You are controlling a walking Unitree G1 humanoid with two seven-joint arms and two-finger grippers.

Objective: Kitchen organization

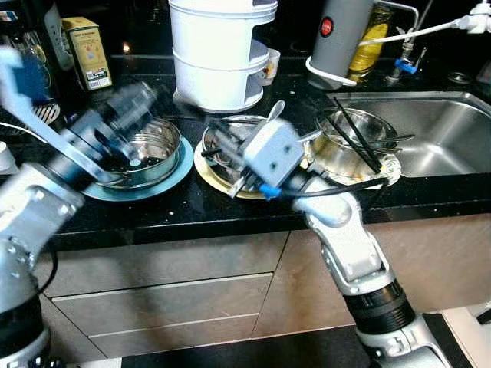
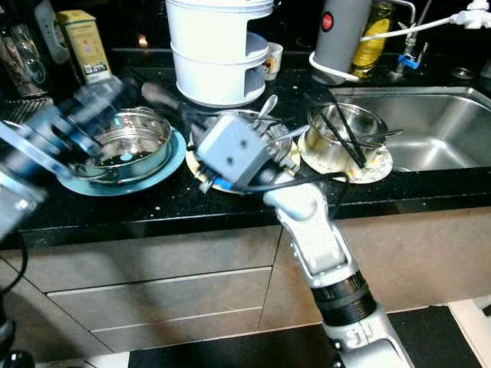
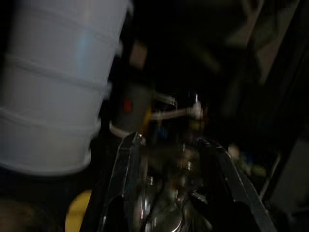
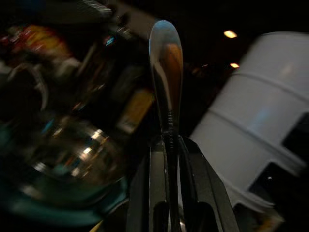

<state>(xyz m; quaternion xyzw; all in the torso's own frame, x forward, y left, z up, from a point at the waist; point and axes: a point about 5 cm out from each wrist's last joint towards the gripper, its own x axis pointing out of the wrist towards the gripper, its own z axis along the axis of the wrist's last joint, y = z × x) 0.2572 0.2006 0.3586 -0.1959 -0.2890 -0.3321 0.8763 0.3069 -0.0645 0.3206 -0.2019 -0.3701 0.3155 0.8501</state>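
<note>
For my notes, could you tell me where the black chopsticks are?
The black chopsticks lean in the steel bowl on the counter, just left of the sink.

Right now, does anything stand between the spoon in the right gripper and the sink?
Yes. The right gripper pinches the spoon. A steel bowl holding black chopsticks sits between it and the sink.

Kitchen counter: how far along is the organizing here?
Barely started. In hand: the right gripper jaws pinch a metal utensil handle over the middle bowl. The left gripper, jaws open, is over the steel bowl on the teal plate. Chopsticks remain in the third bowl.
</note>
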